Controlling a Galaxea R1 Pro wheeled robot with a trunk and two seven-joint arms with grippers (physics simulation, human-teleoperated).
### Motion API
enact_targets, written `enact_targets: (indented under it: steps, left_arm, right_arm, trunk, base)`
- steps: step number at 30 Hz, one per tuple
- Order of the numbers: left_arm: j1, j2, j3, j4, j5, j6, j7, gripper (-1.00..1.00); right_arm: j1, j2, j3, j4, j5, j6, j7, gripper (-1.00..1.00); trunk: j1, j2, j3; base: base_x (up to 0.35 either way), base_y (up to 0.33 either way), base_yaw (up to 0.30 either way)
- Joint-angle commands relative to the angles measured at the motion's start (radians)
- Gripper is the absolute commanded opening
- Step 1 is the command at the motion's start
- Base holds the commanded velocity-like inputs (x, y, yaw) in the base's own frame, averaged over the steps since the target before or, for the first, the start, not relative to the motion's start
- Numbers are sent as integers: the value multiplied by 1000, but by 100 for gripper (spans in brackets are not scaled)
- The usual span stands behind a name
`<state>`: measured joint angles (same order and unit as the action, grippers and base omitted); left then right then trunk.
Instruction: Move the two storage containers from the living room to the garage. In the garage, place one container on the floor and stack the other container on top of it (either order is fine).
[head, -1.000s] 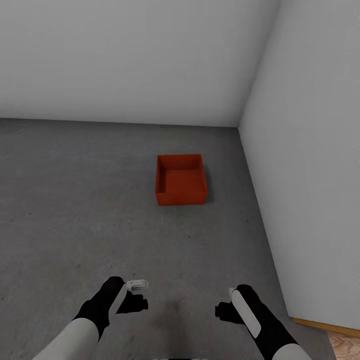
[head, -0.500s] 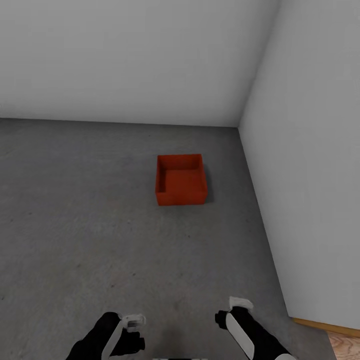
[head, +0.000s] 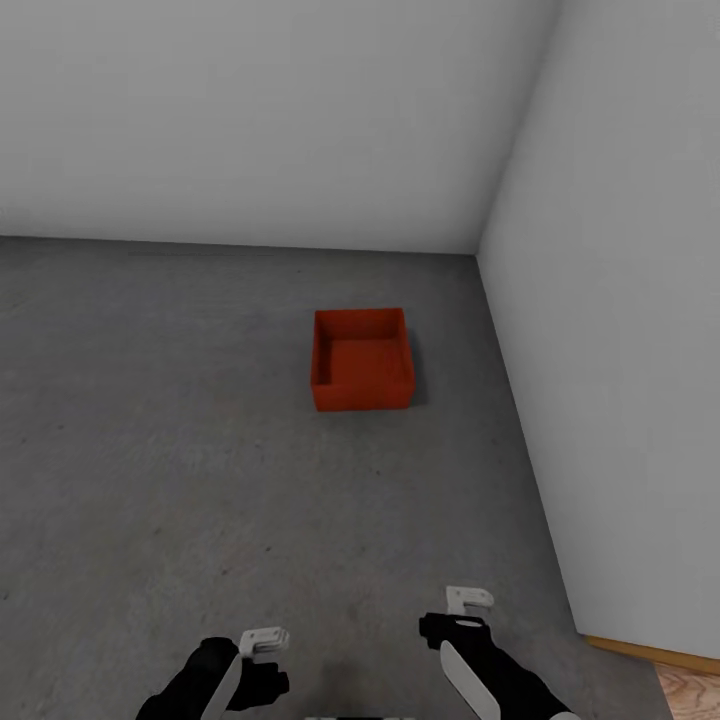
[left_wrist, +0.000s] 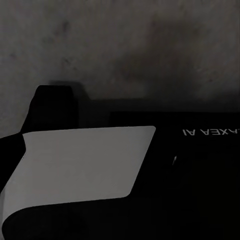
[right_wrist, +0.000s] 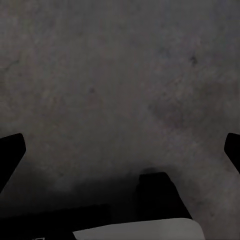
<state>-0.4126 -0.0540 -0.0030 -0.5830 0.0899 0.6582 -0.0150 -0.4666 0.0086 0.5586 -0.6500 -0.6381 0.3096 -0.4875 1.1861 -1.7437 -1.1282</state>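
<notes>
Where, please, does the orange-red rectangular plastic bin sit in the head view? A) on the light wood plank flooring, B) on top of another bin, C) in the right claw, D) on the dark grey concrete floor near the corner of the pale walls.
D: the orange-red rectangular plastic bin rests alone and open on the dark grey concrete floor, near the corner of the pale walls.

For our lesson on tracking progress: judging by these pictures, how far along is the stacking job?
Done: one orange-red rectangular plastic container sits open and empty on the dark grey concrete floor, near the corner of the plain grey-white walls. In hand: nothing; the right gripper is open over bare floor, and the left gripper carries nothing visible. Left: bring the second container and stack it.
</notes>
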Motion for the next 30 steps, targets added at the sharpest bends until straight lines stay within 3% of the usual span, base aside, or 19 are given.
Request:
enact_targets:
  steps: [1, 21, 30]
  left_arm:
    - [0, 0, 1, -1, 9, 4, 3, 100]
    - [-3, -1, -8, -3, 1, 3, 9, 100]
    - [-11, -1, -11, -4, -4, 3, 18, 100]
  right_arm:
    - [-1, -1, 7, -2, -6, 3, -8, 100]
    - [-1, -1, 10, -2, -6, 2, -8, 100]
    - [-1, -2, 10, -3, -6, 2, -9, 100]
  trunk:
    - [0, 0, -1]
    - [0, 0, -1]
    - [-35, 63, 28]
  base:
    - [0, 0, 0]
    - [0, 0, 0]
    - [0, 0, 0]
